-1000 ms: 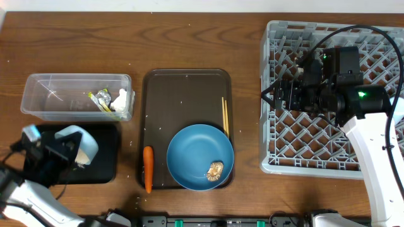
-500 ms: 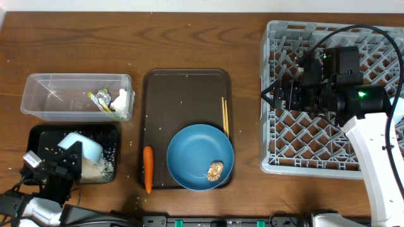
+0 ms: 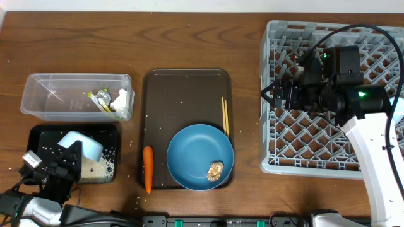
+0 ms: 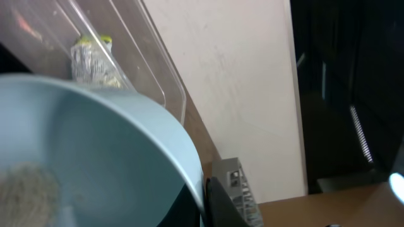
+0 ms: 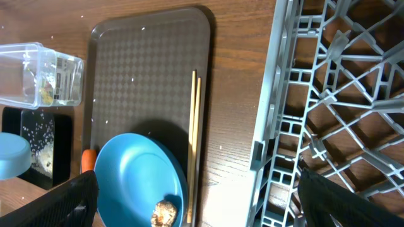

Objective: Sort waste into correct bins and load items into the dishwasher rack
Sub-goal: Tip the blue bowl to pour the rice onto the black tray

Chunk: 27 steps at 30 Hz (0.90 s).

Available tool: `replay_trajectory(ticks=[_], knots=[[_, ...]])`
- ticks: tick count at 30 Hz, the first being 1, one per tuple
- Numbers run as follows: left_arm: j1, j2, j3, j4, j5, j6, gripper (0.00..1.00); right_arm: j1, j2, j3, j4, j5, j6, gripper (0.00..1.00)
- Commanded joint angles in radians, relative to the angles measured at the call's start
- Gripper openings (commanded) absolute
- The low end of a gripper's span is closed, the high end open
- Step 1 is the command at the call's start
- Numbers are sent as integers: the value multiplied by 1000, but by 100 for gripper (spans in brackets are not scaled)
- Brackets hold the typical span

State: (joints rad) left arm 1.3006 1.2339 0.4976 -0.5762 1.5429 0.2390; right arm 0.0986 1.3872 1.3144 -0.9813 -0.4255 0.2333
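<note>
My left gripper [image 3: 68, 157] is shut on the rim of the small pale-blue bowl [image 3: 84, 146], holding it tilted over the black tray [image 3: 44, 133]. White rice [image 3: 101, 165] lies scattered in that tray. In the left wrist view the bowl [image 4: 82, 157] fills the lower left of the frame, with a finger [image 4: 221, 202] pressed against its rim. The clear tub [image 3: 57, 94] holds the crumpled wrapper [image 3: 112, 99]. The blue plate [image 3: 196, 151] carries the brown scrap [image 3: 215, 169]. The carrot [image 3: 148, 169] and chopsticks [image 3: 225, 116] lie on the brown serving tray. My right gripper [image 3: 276, 94] is open and empty over the rack's [image 3: 334, 135] left edge. No cups show.
The brown serving tray [image 3: 183, 101] sits mid-table, with stray rice grains on it and on the wood around it. The right wrist view shows the plate [image 5: 136, 183], chopsticks [image 5: 194, 139], carrot [image 5: 88, 159] and the rack's edge [image 5: 278, 94].
The left gripper has stayed over the black tray with the bowl. Rice that was not on the black tray a second ago now lies in it. The right arm has barely moved.
</note>
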Motion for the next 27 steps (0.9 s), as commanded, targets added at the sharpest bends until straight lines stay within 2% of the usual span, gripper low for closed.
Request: replay_trajectory(ticks=[1,4,6,8,10,12,14,16,18,20,23,25,27], knots=[[2,-11,0,11,28,27,6,21,0,10,6,2,-2,94],[-3,-11,-1,10,29,49,6,21,0,10,14,3,0,94],[-5,-11,-1,10,29,6,6,21,0,11,21,3,13,94],[-10,-13,-1,9,29,68,6,21,0,10,22,2,18,94],[-12,-15,-1,-30,29,11,6,21,0,10,23,1,24,94],[-24,-17,-3,-38,27,114,6,21,0,10,20,-2,24,94],[-22,-16,-2,-34,28,35,6,21,0,10,23,-1,24,94],[-24,-18,-2,-27,19,100,6,21,0,10,24,-2,24,94],[-16,-16,-2,-36,30,39,6,21,0,10,27,-2,24,94],[-20,-18,-2,-29,15,94,6,21,0,10,27,-2,24,94],[-16,-17,-2,-64,21,30,6,21,0,10,27,-2,24,94],[-21,-22,-3,-68,25,126,6,21,0,10,24,-1,24,94],[-13,-20,-3,-50,30,58,6,21,0,10,24,-2,24,94]])
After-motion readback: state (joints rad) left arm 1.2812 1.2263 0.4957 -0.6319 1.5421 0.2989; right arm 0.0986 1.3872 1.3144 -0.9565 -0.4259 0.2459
